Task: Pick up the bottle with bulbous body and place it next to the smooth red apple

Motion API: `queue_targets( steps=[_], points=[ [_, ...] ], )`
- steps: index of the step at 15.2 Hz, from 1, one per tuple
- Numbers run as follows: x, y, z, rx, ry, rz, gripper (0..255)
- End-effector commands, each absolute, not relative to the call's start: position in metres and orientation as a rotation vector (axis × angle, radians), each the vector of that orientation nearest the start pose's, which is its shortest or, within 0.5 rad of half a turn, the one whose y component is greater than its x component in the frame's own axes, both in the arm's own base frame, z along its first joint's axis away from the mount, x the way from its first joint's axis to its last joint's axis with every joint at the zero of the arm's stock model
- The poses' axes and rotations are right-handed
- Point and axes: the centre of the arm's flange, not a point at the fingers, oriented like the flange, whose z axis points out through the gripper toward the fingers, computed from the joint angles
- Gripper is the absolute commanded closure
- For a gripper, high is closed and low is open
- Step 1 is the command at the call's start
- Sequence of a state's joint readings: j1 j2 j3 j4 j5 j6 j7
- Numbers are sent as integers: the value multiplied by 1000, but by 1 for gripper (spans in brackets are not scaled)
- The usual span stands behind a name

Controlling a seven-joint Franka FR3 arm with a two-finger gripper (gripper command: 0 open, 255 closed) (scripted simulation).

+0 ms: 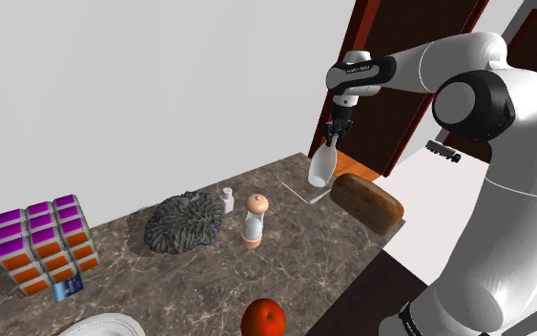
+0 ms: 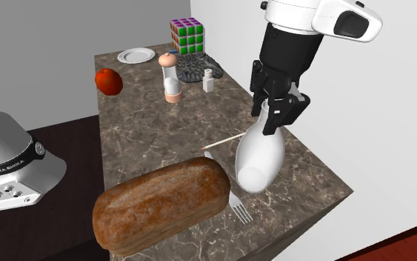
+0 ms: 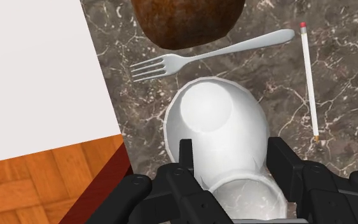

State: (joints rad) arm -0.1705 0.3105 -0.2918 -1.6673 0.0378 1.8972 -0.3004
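A white bottle with a bulbous body [image 1: 321,170] [image 2: 258,159] [image 3: 215,121] stands tilted near the marble counter's edge, by the wall. My black gripper [image 1: 333,140] [image 2: 273,119] [image 3: 233,162] is shut on its narrow neck from above. I cannot tell whether its base still touches the counter. The smooth red apple [image 1: 264,318] [image 2: 108,81] lies far off at the counter's opposite side, near the stand.
A brown loaf [image 1: 366,199] [image 2: 162,202], a fork [image 3: 196,58] and a thin stick [image 3: 309,79] lie close to the bottle. Mid-counter stand a grinder [image 1: 254,220], a small shaker [image 1: 228,199] and a dark ruffled lump [image 1: 185,221]. Beyond are a cube puzzle [image 1: 45,243] and a plate [image 2: 136,55].
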Motion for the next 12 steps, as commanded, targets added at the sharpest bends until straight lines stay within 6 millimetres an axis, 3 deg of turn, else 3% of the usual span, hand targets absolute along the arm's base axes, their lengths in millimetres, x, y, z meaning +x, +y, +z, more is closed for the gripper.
queue_targets(
  steps=[1,12],
  points=[
    [579,-268,425,-3153,262,133,255],
    [580,-268,478,-3153,262,133,255]
  ],
)
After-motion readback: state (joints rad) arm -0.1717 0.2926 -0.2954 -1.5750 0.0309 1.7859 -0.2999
